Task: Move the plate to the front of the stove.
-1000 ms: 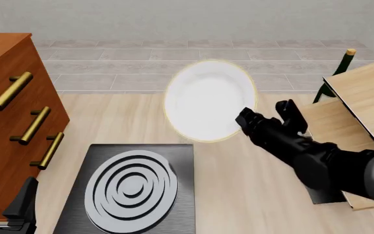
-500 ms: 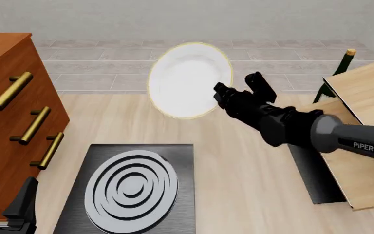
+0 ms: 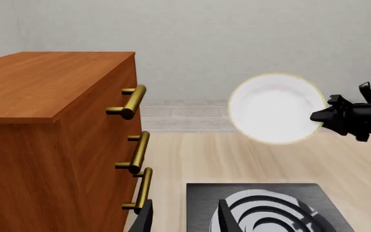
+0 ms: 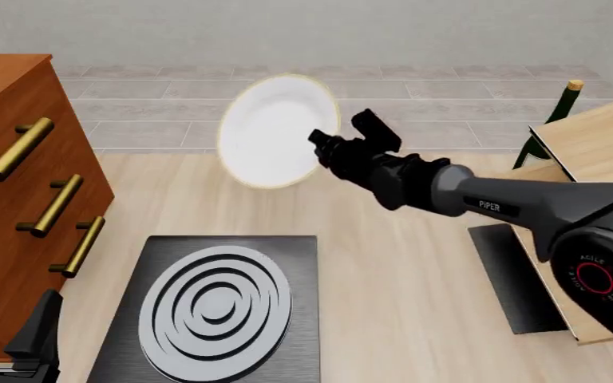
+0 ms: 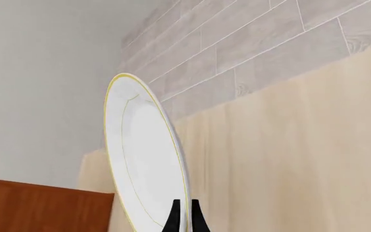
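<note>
The plate (image 4: 272,130) is rigid, thin and smooth. Judged from its form, it is light, brittle if dropped, and slippery at the glazed rim. The only practical hold on so shallow a disc is a pinch across the rim, and that is the hold in use here. Such a grip leaves most of the plate cantilevered from a single point, so it is liable to pivot or slip under abrupt motion.

The right gripper (image 4: 319,145) is clenched on the plate's rim; the right wrist view shows the two fingertips (image 5: 176,218) closed tight against the edge. The plate is held nearly on edge, in the air, beyond the far side of the stove (image 4: 213,307) and well above the tabletop (image 4: 392,271).

The right arm reaches forward and leftward from the right side, extended almost straight, with the wrist rolled so that the plate's face turns sideways.

The left gripper (image 4: 9,335) rests low beside the wooden drawer cabinet (image 4: 19,199), near the stove's left edge, jaws parted and holding nothing.
</note>
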You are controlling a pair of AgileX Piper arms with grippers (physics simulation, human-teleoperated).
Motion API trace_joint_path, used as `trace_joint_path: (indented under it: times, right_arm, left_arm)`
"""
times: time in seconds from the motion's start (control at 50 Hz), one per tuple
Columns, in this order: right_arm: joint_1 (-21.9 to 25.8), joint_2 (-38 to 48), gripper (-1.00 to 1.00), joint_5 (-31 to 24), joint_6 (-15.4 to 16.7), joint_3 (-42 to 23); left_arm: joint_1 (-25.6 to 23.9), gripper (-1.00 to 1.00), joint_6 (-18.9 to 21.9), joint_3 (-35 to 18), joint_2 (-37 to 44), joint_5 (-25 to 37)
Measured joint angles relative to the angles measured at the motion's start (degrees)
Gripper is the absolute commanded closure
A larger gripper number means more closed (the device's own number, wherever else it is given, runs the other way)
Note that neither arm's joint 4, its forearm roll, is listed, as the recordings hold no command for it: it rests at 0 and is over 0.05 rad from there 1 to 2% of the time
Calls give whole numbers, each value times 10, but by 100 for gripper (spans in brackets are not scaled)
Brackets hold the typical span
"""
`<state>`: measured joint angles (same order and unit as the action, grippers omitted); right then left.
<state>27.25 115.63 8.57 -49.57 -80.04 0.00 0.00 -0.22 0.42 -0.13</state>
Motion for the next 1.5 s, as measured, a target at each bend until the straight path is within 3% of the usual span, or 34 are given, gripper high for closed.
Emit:
trace_joint_path:
  times: [1.0, 1.5]
  right_arm:
    - [27, 238, 100, -61, -2, -249]
    - [29, 276, 100, -65, -4, -282]
  left_arm:
    - [0, -100, 0, 0, 0, 0]
    - [0, -100, 0, 0, 0, 0]
